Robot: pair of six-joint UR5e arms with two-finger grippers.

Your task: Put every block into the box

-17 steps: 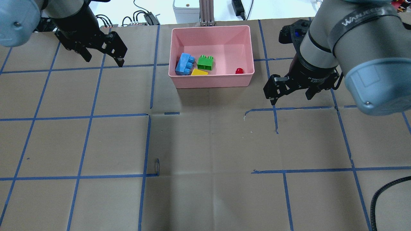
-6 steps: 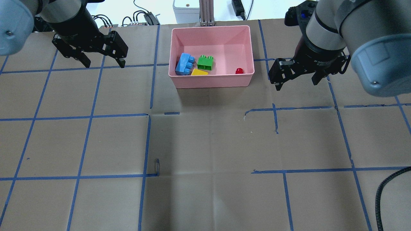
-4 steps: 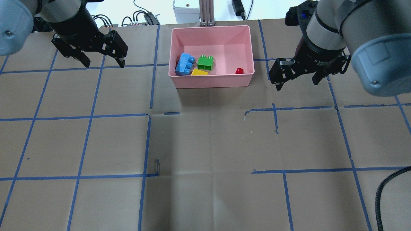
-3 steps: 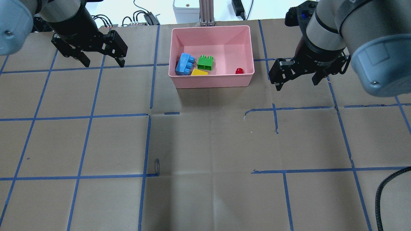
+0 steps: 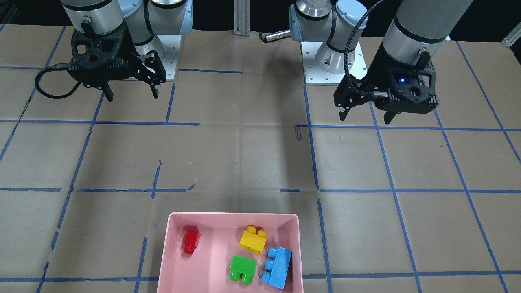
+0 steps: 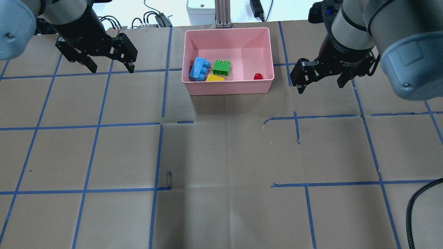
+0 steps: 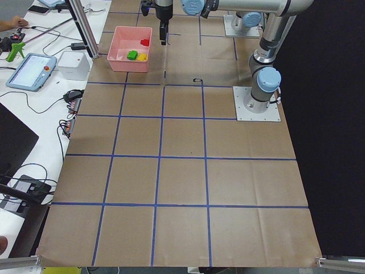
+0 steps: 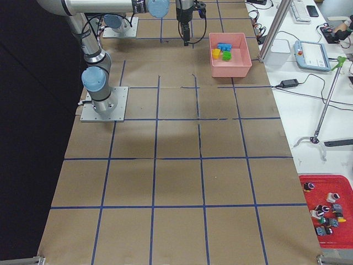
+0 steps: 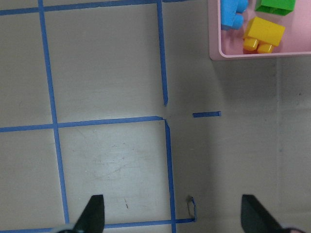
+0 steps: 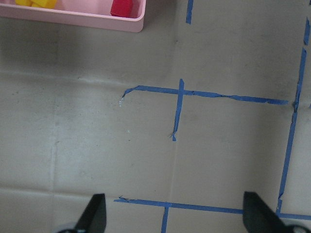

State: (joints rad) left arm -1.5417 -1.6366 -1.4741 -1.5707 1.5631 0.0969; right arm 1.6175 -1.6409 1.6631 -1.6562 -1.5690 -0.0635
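The pink box (image 6: 228,87) stands at the table's far middle; it also shows in the front view (image 5: 171,260). Inside it lie the light blue block (image 6: 198,69), the green block (image 6: 221,67), the yellow block (image 6: 214,78) and the small red block (image 6: 257,76). My left gripper (image 6: 111,65) is open and empty, raised to the left of the box. My right gripper (image 6: 320,79) is open and empty, raised to the right of the box. The left wrist view shows the box corner (image 9: 216,51) with blue, green and yellow blocks.
Brown paper with blue tape lines (image 6: 100,124) covers the table. Cables and a grey device (image 6: 200,8) lie beyond the far edge behind the box. A black cable (image 6: 412,207) hangs at the near right.
My right gripper has risen a little and stays open. My left gripper has shifted only slightly. The blocks in the box have not moved.
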